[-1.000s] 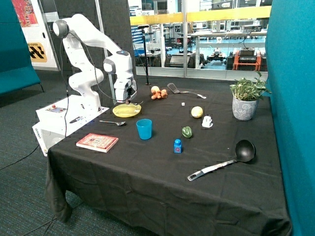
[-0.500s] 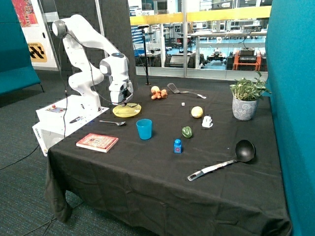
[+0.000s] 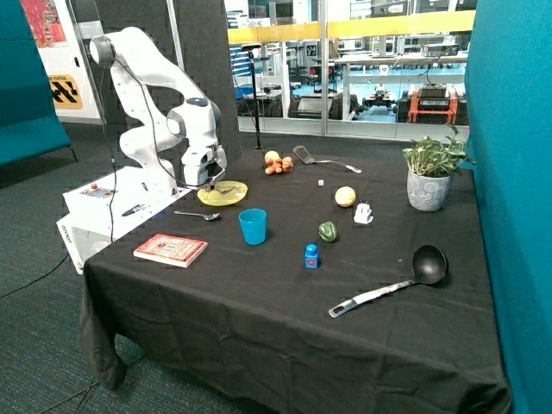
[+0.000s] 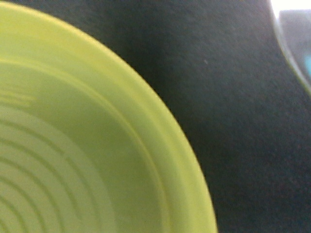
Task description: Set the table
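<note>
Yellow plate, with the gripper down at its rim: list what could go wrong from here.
1. The gripper sits at the edge of the yellow plate; a shallow rim grasp may slip or tip it.
2. The spoon lies just beside the plate and could be knocked if the plate is dragged.
3. The blue cup stands close by, so a low sweep toward it risks toppling it.

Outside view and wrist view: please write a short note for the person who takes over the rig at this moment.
Gripper: low at the yellow plate's edge nearest the robot base; whether open or shut cannot be seen.
Table: spoon lies beside the plate, blue cup in front of it, book near the corner, ladle far from the plate.
Done: nothing visibly arranged as a place setting.
Left: probably grouping plate, cup and spoon.
</note>
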Available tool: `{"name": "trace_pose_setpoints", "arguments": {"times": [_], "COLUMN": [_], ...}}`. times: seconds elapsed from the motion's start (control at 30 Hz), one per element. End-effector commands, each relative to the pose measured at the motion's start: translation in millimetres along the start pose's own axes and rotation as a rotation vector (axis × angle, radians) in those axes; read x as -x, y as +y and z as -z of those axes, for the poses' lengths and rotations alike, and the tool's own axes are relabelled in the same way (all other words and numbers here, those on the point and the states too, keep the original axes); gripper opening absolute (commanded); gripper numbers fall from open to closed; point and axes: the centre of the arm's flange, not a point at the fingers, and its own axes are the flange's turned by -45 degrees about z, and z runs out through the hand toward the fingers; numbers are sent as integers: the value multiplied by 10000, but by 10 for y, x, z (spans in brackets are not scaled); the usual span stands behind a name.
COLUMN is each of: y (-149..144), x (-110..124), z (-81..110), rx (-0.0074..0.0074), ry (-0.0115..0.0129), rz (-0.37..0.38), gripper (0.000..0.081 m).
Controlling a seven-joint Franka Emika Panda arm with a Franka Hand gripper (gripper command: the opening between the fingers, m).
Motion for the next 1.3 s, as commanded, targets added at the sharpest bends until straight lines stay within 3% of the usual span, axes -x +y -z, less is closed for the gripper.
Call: {"name": "trace_pose_setpoints", "arguments": {"times": [0.0,0.03,0.13,0.17,0.2,0.23,0.27,0.33,0.37,0.67,1.27], "y": [147,153,171,187,195,201,189,177,186,136,166], "x": [147,164,190,193,193,191,191,186,178,53,244], "z": [-74,-109,-155,-142,-137,-136,-160,-185,-171,-195,-345], "rx": [2,2,2,2,2,2,2,2,2,2,2], "ry": [-2,-2,-2,-2,-2,-2,-2,-2,-2,-2,-2], "rz": [-185,-1322,-1344,-262,-235,-265,-1394,-1349,-188,-137,-254], "gripper": [0,0,0,0,0,0,0,0,0,0,0]}}
